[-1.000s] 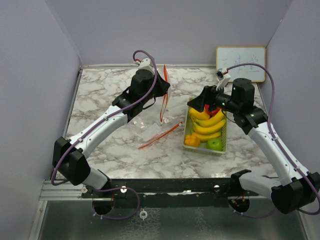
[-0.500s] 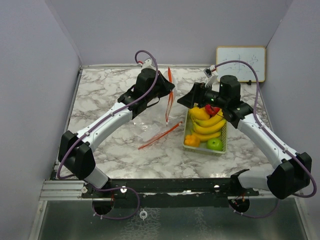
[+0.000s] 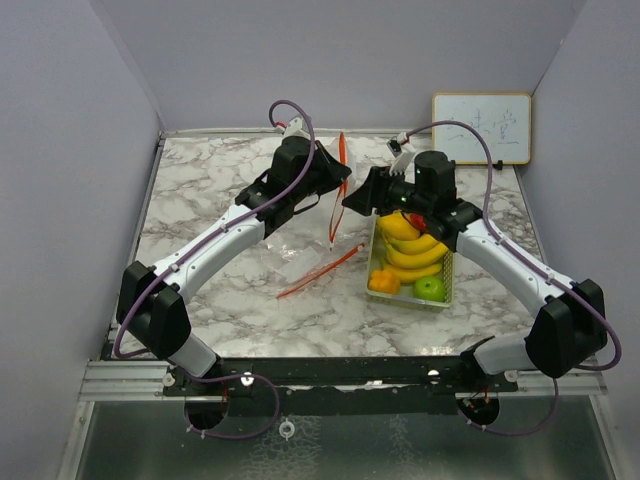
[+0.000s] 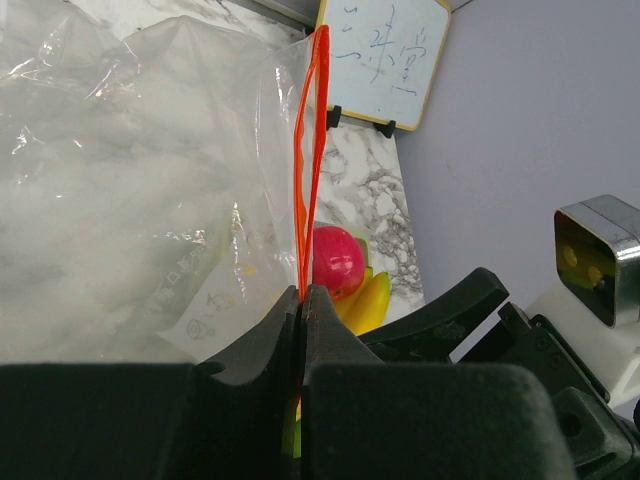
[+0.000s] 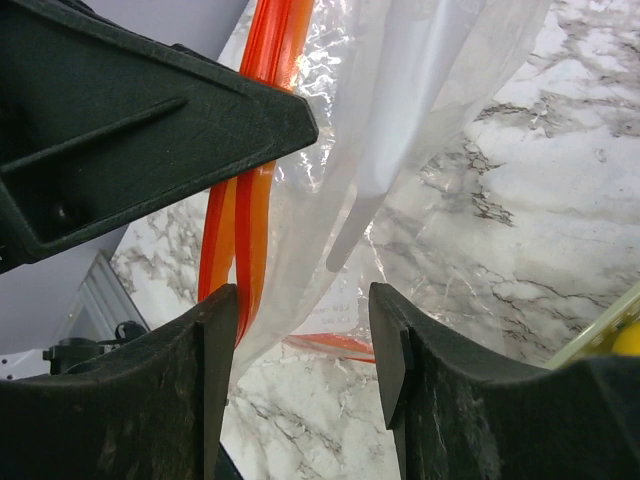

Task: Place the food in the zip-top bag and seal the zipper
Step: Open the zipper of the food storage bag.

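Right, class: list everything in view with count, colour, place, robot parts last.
clear plastic zip-top bags: two, orange zippers, one held up mid-table, one flat on the table
pale green mesh tray: one, right of bags
toy bananas: several, yellow, in tray
toy orange: one, orange, tray's near-left corner
toy apple: one, green, tray's near-right corner
round toy fruit: one, red-pink, tray's far end
whiteboard: one, white, back-right corner
marble table: one, grey-white, underneath
left gripper: black, shut on zipper
right gripper: black, open around bag's edge
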